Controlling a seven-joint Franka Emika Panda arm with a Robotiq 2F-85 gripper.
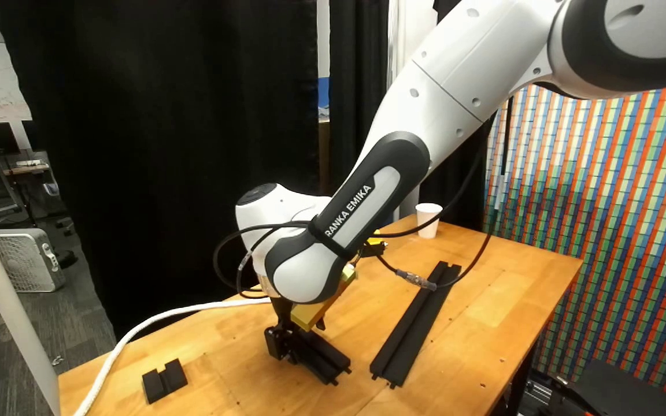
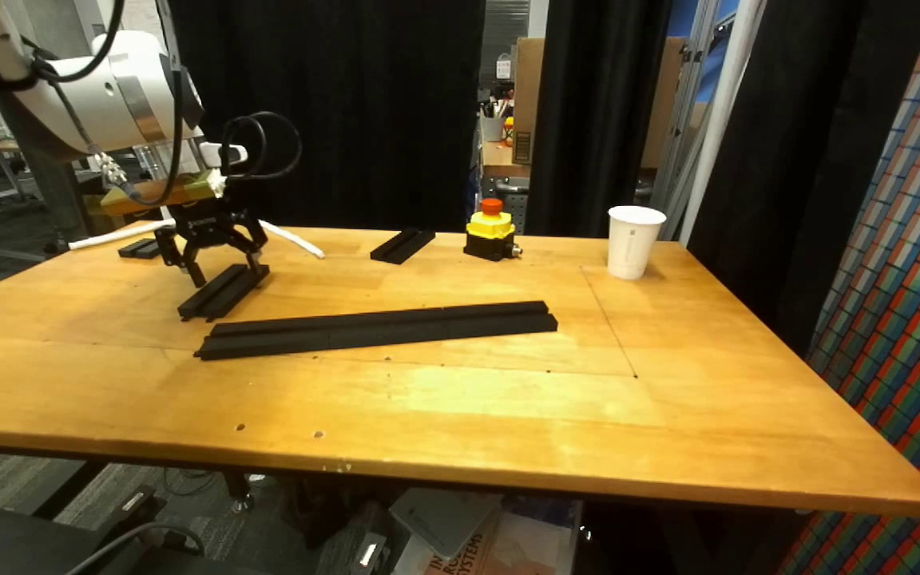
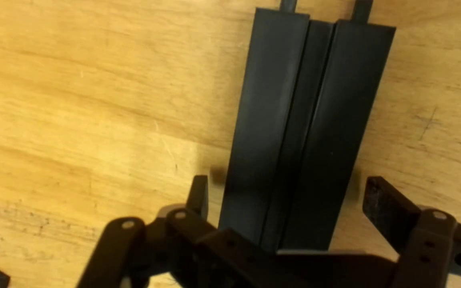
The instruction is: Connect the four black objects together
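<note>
Because one loose black bar lies under my gripper, I worry about that bar first. It sits between my fingers, and table shows in the gap on each side, so I am wide apart and hold nothing. The bar slants a bit from how my fingers face. If I squeeze like this, one finger may bump it first and twist it. I may also pinch too near one end, so the front could dip when I lift.

Two little pegs stick out ahead of my fingers. If I drag them on the table, they might snag or bend.

Near my gripper, off to one side, lies the long black strip. It looks like three bars joined, though the seams are faint. It points a different way from the loose bar, so I guess I must turn. If I push crooked, pegs could miss and the strip could slide away.

Farther from my gripper is a small black block, easy to mix up with a bar.
</note>
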